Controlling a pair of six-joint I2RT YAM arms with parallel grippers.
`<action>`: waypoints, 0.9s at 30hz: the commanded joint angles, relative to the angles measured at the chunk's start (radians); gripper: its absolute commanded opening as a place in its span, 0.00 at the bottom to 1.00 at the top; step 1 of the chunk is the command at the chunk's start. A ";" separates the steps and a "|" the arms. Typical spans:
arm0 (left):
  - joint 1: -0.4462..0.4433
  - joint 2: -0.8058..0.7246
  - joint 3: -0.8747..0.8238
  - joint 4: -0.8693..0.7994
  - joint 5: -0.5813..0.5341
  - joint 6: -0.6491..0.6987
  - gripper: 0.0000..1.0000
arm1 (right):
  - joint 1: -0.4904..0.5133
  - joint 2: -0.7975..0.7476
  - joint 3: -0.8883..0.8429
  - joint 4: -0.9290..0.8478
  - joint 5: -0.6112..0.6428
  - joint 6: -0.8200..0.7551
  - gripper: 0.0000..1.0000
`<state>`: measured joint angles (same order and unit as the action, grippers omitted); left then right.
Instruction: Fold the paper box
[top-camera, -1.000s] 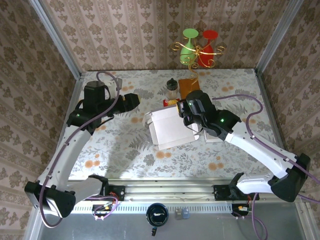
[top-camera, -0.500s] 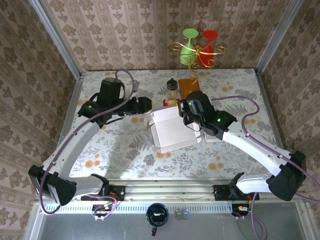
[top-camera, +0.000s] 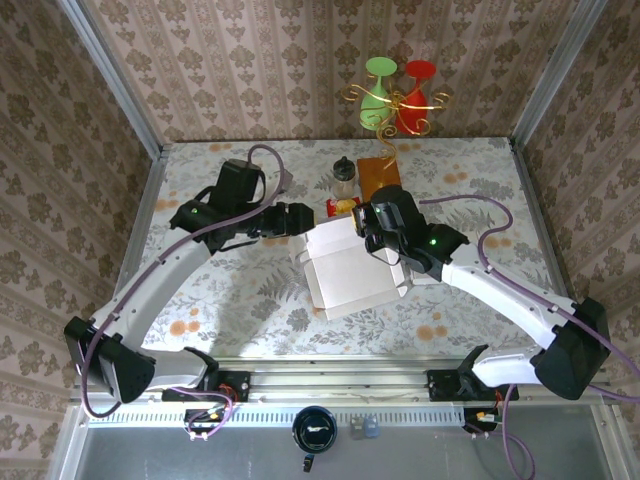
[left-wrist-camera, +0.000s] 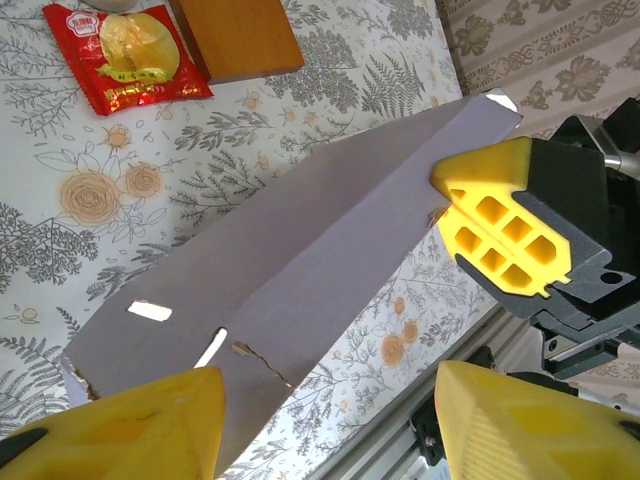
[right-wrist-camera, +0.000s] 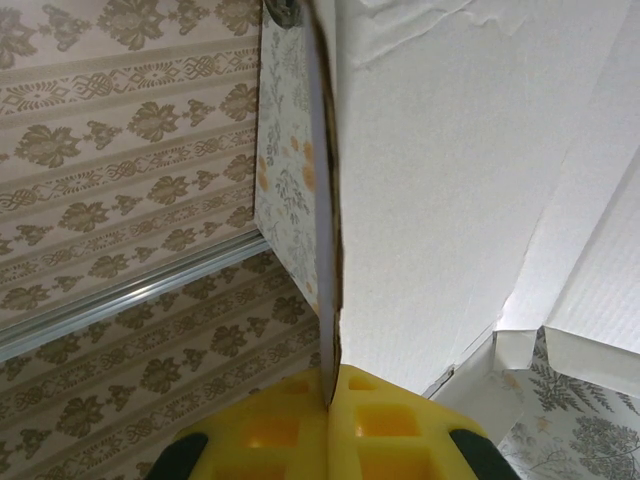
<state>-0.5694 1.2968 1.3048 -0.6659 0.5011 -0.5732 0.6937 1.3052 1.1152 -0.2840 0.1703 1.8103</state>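
While the right gripper (right-wrist-camera: 335, 385) clamps the raised panel edge of the paper box (top-camera: 350, 270) in the middle of the table (top-camera: 220, 290), bring the left gripper (top-camera: 298, 220), jaws wide and empty, onto the near flap; its crease appears partly torn, so press gently.

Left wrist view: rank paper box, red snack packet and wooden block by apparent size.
Largest: paper box, by far. Then red snack packet and wooden block look alike; the frame's top edge crops the block.
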 joint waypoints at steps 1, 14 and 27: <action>-0.010 0.007 -0.006 0.003 0.013 -0.026 0.57 | -0.004 0.011 -0.020 0.029 -0.006 0.003 0.00; -0.026 -0.035 -0.088 0.010 0.018 -0.045 0.57 | -0.007 0.025 -0.043 0.064 -0.032 -0.001 0.00; -0.029 -0.062 -0.137 0.125 -0.009 -0.090 0.57 | -0.005 0.001 -0.103 0.106 -0.056 -0.012 0.00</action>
<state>-0.6010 1.2778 1.1786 -0.5896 0.5053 -0.6506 0.6907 1.3251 1.0447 -0.2127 0.1249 1.8099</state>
